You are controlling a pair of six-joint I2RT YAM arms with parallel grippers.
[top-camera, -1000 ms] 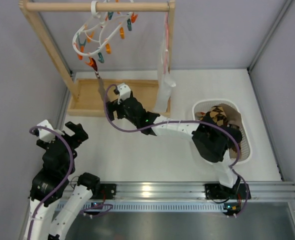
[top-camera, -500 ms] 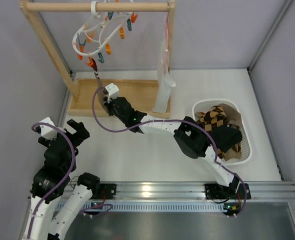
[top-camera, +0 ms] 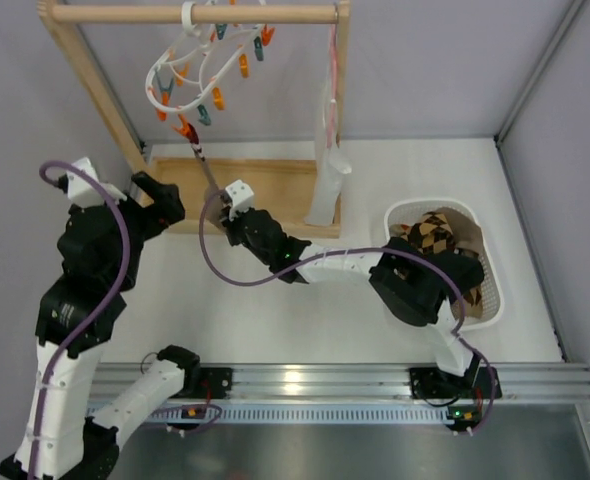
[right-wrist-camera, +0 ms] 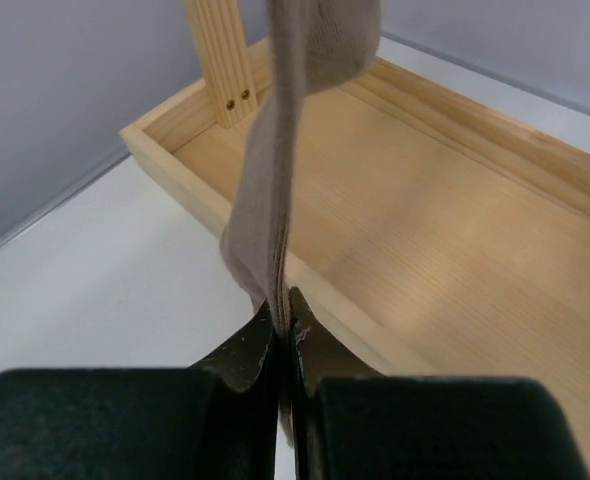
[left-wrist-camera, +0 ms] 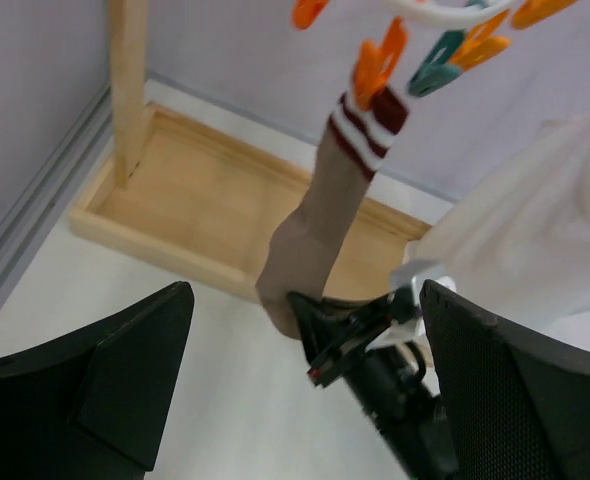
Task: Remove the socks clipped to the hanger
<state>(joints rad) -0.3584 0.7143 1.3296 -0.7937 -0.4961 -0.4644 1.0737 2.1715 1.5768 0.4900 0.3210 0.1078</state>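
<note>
The white ring hanger (top-camera: 197, 72) with orange and teal clips hangs from the wooden rail (top-camera: 125, 14). One plain brown sock (top-camera: 203, 165) with a maroon-and-white striped cuff hangs from an orange clip (left-wrist-camera: 380, 62). My right gripper (top-camera: 218, 198) is shut on the sock's lower end (right-wrist-camera: 275, 190), its jaws pressed together on the fabric at the right gripper (right-wrist-camera: 286, 322). My left gripper (top-camera: 160, 202) is open beside the rack's left post, apart from the sock. In the left wrist view the left gripper (left-wrist-camera: 305, 290) frames the sock (left-wrist-camera: 320, 215) and the right gripper (left-wrist-camera: 325, 330).
The rack's wooden base tray (top-camera: 275, 185) lies under the sock. A white cloth with a pink strap (top-camera: 327, 180) hangs from the rail's right end. A white basket (top-camera: 495, 290) at the right holds diamond-checked socks (top-camera: 435, 235).
My right gripper has shut on the sock's lower end. The left arm has risen and moved forward toward the rack's left post.
</note>
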